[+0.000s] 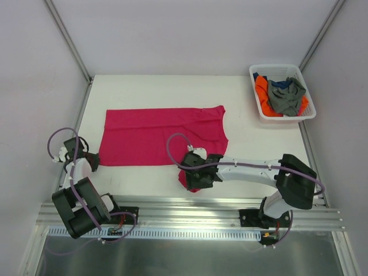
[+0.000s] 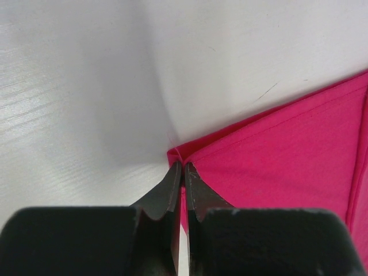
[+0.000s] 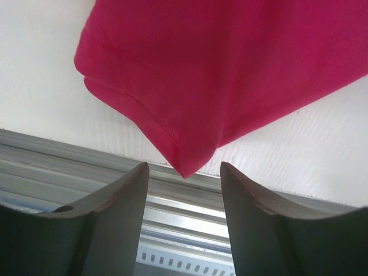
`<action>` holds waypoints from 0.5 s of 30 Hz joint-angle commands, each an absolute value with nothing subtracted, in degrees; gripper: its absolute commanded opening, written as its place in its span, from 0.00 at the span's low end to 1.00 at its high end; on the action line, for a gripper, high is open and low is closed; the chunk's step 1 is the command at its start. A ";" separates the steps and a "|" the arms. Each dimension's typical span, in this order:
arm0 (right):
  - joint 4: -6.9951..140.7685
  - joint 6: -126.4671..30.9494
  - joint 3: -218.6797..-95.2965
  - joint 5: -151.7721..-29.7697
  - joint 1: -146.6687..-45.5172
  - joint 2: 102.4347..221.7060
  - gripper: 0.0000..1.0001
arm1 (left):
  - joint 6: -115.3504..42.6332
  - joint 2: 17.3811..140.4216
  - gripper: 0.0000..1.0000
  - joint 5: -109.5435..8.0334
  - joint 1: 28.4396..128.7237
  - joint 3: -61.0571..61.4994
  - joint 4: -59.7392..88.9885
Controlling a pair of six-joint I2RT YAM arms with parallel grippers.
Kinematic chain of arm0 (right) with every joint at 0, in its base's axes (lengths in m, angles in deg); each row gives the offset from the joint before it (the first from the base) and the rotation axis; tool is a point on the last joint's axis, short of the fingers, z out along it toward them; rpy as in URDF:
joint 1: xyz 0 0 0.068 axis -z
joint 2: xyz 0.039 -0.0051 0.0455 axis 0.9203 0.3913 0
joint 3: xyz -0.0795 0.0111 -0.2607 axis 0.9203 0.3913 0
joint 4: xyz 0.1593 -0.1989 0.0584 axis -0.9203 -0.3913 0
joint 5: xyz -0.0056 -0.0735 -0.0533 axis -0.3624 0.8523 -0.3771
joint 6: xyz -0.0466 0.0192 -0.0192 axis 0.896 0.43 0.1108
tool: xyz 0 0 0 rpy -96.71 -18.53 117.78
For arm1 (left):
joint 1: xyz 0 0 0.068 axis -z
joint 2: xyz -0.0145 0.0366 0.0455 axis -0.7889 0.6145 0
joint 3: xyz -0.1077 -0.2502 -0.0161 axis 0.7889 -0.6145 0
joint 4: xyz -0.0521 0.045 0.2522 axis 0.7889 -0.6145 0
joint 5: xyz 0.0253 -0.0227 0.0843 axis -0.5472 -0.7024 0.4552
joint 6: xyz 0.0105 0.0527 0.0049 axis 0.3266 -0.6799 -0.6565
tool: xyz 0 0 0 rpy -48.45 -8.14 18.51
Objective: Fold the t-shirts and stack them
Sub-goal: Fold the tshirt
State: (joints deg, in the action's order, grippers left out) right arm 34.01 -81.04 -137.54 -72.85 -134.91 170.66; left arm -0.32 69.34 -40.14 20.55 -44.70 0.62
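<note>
Top view: pink t-shirt [image 1: 155, 135] is lying flat on the table [image 1: 259, 149], its long axis running left to right. One sleeve [image 1: 188, 184] is sticking out toward the near edge. The left gripper [image 1: 92, 164] is sitting at the shirt's near-left corner. The right gripper [image 1: 195, 175] is hovering over the sleeve, so the right arm is the nearer one to it. The orange [image 1: 261, 92], grey [image 1: 287, 96] and dark blue [image 1: 279, 83] shirts are waiting in the white basket [image 1: 284, 118], well apart at the far right.

Left wrist view: the left gripper [image 2: 183, 168] is pinching the hem corner, jaws fully closed on the cloth. The shirt body [image 2: 276, 155] is spreading away ahead and to the right.

Right wrist view: the right gripper [image 3: 184, 169] is standing about half open and gripping nothing. The sleeve tip [image 3: 172, 138] is pointing into the gap between the fingers [image 3: 115, 207] without touching either.

Judgement: the coming fold is turning on this sleeve. It lies directly ahead of the open jaws, so closing should catch it. Folding would then carry it away from the near edge, across the long axis.
</note>
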 commanded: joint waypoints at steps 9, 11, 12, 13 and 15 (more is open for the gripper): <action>27.75 -84.62 -139.80 -70.12 -137.01 170.99 0.47 | 0.05 67.92 0.00 -37.22 21.06 -43.91 -0.75; 28.28 -84.63 -139.01 -69.95 -137.01 170.99 0.46 | -0.04 67.83 0.00 -37.22 21.06 -43.91 -0.84; 28.72 -84.71 -138.14 -69.77 -136.93 170.99 0.46 | -0.04 67.92 0.00 -37.22 21.06 -43.91 -0.84; 29.16 -84.63 -137.61 -69.77 -136.93 170.99 0.46 | -0.04 67.83 0.00 -37.31 20.97 -43.91 -0.84; 30.47 -84.45 -136.73 -69.86 -136.93 170.99 0.46 | -0.13 67.74 0.00 -37.40 21.06 -43.91 -0.84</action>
